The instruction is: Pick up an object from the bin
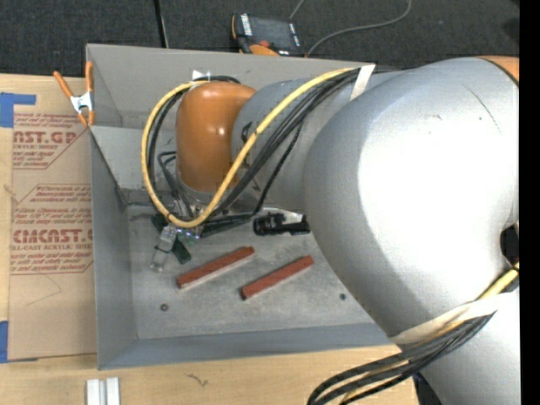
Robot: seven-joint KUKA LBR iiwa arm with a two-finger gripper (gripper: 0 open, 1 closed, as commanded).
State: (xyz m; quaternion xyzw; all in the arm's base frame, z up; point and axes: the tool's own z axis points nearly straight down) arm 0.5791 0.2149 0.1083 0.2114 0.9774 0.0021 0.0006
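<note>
My gripper [166, 245] hangs low over the left part of the bin floor, under the orange-covered wrist. Just to its right lies a flat red-brown bar [215, 267], slanted up to the right, its left end close to the gripper. A second, shorter red-brown bar [277, 278] lies parallel to it further right. A black pen-like thing with a white tip [279, 224] rests behind the bars, partly under the arm. I see nothing held in the gripper.
The large grey arm covers the right and back of the bin. Looped cables hang round the wrist. The bin's sloped left wall stands close to the gripper. Bare floor shows along the front.
</note>
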